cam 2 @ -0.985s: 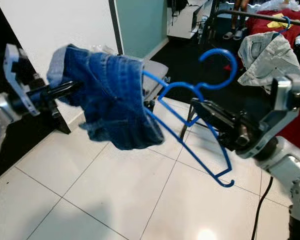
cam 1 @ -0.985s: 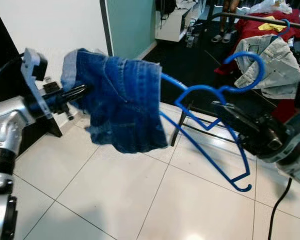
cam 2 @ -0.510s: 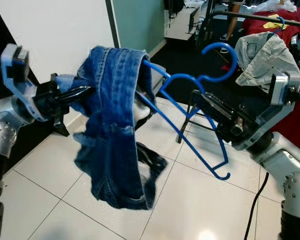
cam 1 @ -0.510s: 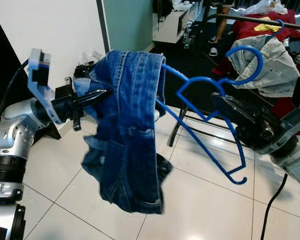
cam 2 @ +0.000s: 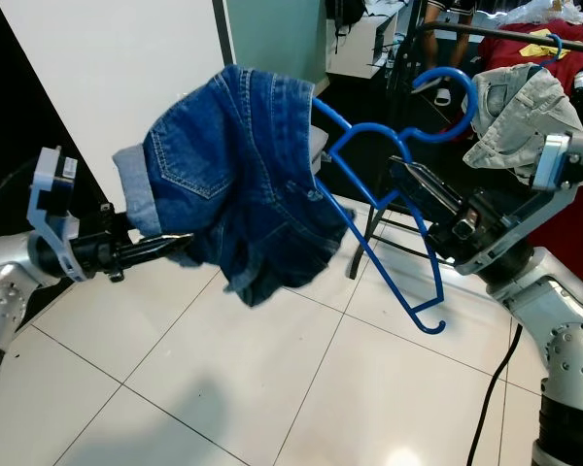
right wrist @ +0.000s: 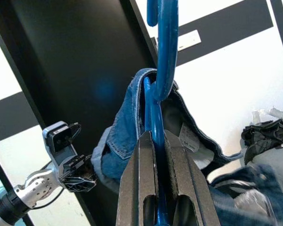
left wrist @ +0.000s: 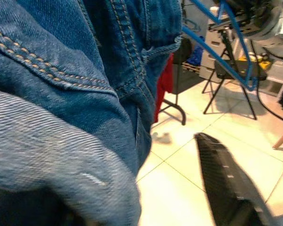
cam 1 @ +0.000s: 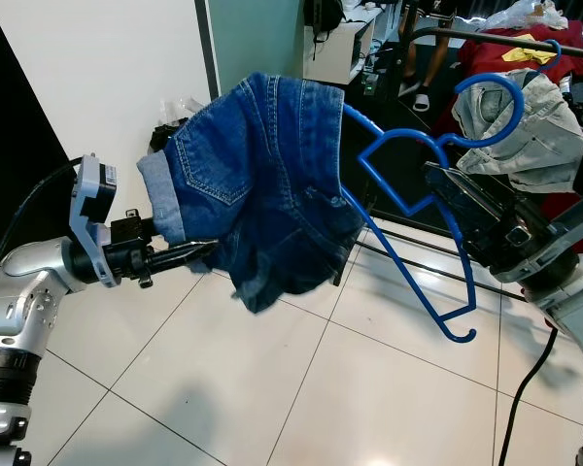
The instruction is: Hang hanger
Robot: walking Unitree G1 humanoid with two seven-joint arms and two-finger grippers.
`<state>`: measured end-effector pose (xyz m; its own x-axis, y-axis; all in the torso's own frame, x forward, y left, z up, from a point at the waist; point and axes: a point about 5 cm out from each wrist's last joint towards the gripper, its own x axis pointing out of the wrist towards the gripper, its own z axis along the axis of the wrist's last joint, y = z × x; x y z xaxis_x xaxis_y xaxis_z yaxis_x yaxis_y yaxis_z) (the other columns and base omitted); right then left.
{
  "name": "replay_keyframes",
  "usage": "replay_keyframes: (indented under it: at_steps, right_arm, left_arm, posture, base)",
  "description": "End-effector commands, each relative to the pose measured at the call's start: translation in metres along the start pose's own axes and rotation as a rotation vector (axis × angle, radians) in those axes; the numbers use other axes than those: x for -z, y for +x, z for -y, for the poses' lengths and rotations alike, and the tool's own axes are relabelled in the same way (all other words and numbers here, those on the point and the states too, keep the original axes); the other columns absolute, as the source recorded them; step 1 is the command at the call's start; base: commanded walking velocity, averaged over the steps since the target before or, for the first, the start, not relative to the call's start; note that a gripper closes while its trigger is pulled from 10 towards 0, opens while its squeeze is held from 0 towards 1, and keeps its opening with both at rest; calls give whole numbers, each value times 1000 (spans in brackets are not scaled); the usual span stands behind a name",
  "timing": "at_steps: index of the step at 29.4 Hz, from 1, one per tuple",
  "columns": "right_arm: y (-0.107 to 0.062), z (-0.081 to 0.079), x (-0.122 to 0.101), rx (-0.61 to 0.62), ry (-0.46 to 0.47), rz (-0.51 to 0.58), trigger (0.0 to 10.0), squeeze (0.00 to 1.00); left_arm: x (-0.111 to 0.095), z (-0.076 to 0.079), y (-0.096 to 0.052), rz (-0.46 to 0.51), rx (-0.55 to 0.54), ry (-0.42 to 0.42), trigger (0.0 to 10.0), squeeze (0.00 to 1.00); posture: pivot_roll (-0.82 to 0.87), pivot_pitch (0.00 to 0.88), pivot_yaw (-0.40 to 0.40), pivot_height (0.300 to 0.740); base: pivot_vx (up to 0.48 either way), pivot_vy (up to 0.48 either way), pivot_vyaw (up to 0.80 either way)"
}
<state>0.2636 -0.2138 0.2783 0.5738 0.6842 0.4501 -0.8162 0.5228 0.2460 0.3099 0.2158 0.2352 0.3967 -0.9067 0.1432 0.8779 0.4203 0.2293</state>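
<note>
The blue hanger (cam 1: 408,194) was held in mid-air above the white tiled floor (cam 1: 272,388), its hook curling up toward the clothes rail (cam 1: 486,34) behind it, and it stayed the fixed mark for everything else.

At the hanger's left end, the denim shorts (cam 1: 262,194) had changed most. Half a second before they dangled long and loose below the bar; now they sat bunched up high over the hanger's left shoulder, cuff turned outward. The left gripper (cam 1: 189,254) was at the left end of the shorts, its black fingers just under the cuff. The left wrist view showed one finger (left wrist: 221,179) free in the air beside the cloth, with the other hidden behind denim, so whether it still pinched the fabric I could not tell.

To the right of the shorts, the right gripper (right wrist: 155,188) was closed tight on the hanger's frame just under the hook, unchanged in its hold.

Beyond the hanger's hook, a pale garment (cam 1: 525,126) hung on the rail.

The shorts were on only one end of the hanger, so the other end still had to go into the waist before the hook could be carried onto the rail; the loose fabric could still slide off.
</note>
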Motion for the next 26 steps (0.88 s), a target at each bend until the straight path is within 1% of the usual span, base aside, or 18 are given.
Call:
replay_keyframes:
  at_steps: [1,4,5,7,8,11,12,15,16,17,18,19,20,22,23,24,25,26]
  right_arm:
    - [3,-7,-10,-50,-38,51,10000,0]
    - [3,-7,-10,-51,-38,52,10000,0]
    - [2,-8,-10,-57,-39,49,10000,0]
    - [2,-8,-10,-57,-39,49,10000,0]
    - [1,-9,-10,-63,-41,48,10000,0]
    - [1,-9,-10,-63,-41,48,10000,0]
    - [0,-9,-10,-65,-48,45,10000,0]
    - [0,-9,-10,-65,-48,45,10000,0]
    - [0,-9,-9,-68,-50,33,10000,0]
    - [0,-9,-9,-68,-50,33,10000,0]
    - [1,-9,-6,-71,-50,20,10000,0]
    - [1,-9,-6,-71,-50,20,10000,0]
    - [2,-9,-3,-73,-48,12,10000,0]
    - [2,-9,-3,-73,-48,12,10000,0]
    - [3,-9,-1,-75,-46,8,10000,0]
    - [3,-9,-1,-75,-46,8,10000,0]
    - [4,-10,-1,-85,-43,4,10000,0]
    - [4,-10,-1,-85,-43,4,10000,0]
  left_arm:
    - [0,2,-1,3,-12,18,10000,1000]
    - [0,3,-2,2,-14,20,10000,1000]
    - [0,0,-5,-22,-28,34,10000,1000]
    - [0,0,-5,-22,-28,34,10000,1000]
    - [3,-8,-17,-127,-74,78,10000,1000]
    - [3,-8,-17,-127,-74,78,10000,1000]
    - [7,-17,-32,-247,-134,122,10000,1000]
    - [7,-17,-32,-247,-134,122,10000,1000]
    - [17,-27,-55,-466,-227,173,10000,1000]
    - [17,-27,-55,-466,-227,173,10000,1000]
    - [30,-27,-75,-664,-243,201,10000,1000]
    - [30,-27,-75,-664,-243,201,10000,1000]
    - [39,-22,-86,-773,-228,186,10000,1000]
    - [39,-22,-86,-773,-228,186,10000,1000]
    - [45,-17,-92,-826,-210,169,10000,1000]
    - [45,-17,-92,-826,-210,169,10000,1000]
    - [47,-16,-102,-914,-203,176,10000,1000]
    - [47,-16,-102,-914,-203,176,10000,1000]
  posture:
    - [10,68,37,740]
    - [10,68,37,740]
    - [10,69,39,740]
    - [10,69,39,740]
    - [10,69,40,740]
    - [10,69,40,740]
    - [14,70,40,740]
    - [14,70,40,740]
    - [15,69,33,740]
    - [15,69,33,740]
    - [17,70,32,740]
    - [17,70,32,740]
    - [17,69,30,740]
    - [17,69,30,740]
    - [17,69,30,740]
    - [17,69,30,740]
    - [15,69,27,740]
    - [15,69,27,740]
  base:
    - [0,0,0]
    - [0,0,0]
    - [0,0,0]
    - [0,0,0]
    - [0,0,0]
    - [0,0,0]
    - [0,0,0]
    - [0,0,0]
    - [0,0,0]
    - [0,0,0]
    - [0,0,0]
    - [0,0,0]
    - [0,0,0]
    - [0,0,0]
    - [0,0,0]
    - [0,0,0]
    - [0,0,0]
    - [0,0,0]
